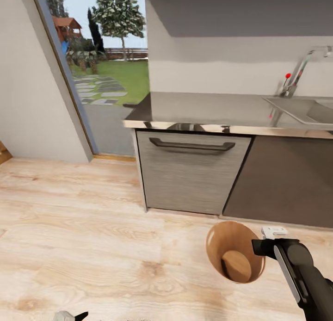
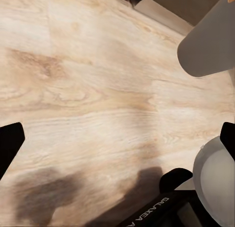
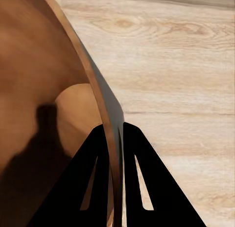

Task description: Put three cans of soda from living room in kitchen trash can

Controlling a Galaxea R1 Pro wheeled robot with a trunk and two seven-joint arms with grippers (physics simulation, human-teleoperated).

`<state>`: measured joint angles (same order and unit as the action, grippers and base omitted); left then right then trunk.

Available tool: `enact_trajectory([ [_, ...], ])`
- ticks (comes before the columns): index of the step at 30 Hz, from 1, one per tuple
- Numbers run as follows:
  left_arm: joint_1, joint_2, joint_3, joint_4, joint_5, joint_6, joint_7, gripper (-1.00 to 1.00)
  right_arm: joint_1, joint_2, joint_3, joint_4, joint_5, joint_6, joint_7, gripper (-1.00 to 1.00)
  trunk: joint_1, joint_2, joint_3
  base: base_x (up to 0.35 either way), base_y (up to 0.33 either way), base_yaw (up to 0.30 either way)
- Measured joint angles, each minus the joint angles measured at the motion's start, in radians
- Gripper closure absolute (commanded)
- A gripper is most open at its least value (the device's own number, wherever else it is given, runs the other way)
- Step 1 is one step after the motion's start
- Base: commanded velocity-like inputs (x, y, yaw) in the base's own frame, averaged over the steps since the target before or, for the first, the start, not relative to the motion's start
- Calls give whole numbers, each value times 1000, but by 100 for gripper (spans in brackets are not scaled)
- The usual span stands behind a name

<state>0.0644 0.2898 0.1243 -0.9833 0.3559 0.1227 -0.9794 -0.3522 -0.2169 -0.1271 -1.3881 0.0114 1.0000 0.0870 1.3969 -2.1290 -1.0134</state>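
1. The right pincer (image 3: 113,138) is gripping the rim of the trash can (image 1: 233,254), its 2 dark fingers (image 3: 93,183) sitting on either side of the thin amber wall, 1 inside and 1 outside.
2. The trash can is held up off the pale wood floor (image 1: 92,228) in the kitchen, just in front of the cabinets, and its mouth is tilting toward the head camera so that the paler flat bottom is showing.
3. A dark streak is lying against the bottom inside the bin; it is only a shadow.
4. The right arm (image 1: 300,270) is reaching in from the lower right of the head view to the bin's right edge.
5. The left pincer (image 2: 117,143) is hanging open over bare floor, its 2 dark fingertips (image 2: 10,143) showing at opposite edges of the left wrist view and holding nothing.
6. Behind the bin, a steel counter (image 1: 203,110) is carrying a sink (image 1: 305,109) and a tap (image 1: 300,71), above a grey drawer front with a dark handle (image 1: 192,146).
7. To the left, a glass door (image 1: 104,66) is looking onto a garden.
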Motion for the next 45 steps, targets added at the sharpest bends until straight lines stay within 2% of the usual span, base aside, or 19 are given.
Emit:
enact_trajectory([
  [45,0,0,0,0,0,0,0,-100,0,0,0,0,-2,0,0,100,0,0,0,0,159,290],
])
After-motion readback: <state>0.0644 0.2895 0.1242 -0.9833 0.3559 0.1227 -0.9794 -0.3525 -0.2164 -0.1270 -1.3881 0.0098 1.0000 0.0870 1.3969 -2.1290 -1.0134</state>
